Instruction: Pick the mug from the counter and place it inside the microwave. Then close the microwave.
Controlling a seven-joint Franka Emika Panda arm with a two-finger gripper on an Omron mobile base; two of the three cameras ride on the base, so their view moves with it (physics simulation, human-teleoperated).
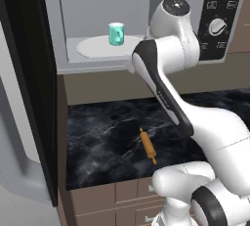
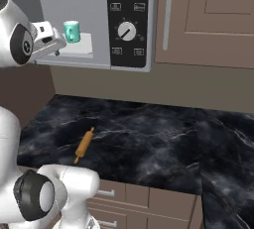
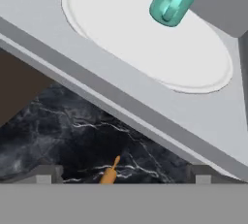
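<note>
on the far left the microwave door (image 1: 29, 98) stands wide open, its dark edge running down the left base view. next comes the microwave (image 1: 105, 5) cavity, with the white plate (image 1: 95, 46) on its floor. the mug (image 1: 116, 33) stands upright on the far part of that plate, handle turned toward the opening, well clear of the front lip. so the first half of the job looks done: the mug is off the counter (image 1: 112, 137) and inside.

just right of the plate, at the cavity's mouth, the arm's wrist sits with the gripper (image 3: 124, 172) outside the front edge, jaws spread wide and holding nothing; in the hand view both tips frame the rolling pin on the counter below and the mug lies well beyond them. the rolling pin (image 1: 148, 146) rests alone on the counter under the arm. farther right is the control panel (image 2: 128, 22), then the brown cabinets (image 2: 208, 20).

what is left, by my reading, is to clear the opening, reach the door and swing it shut.
</note>
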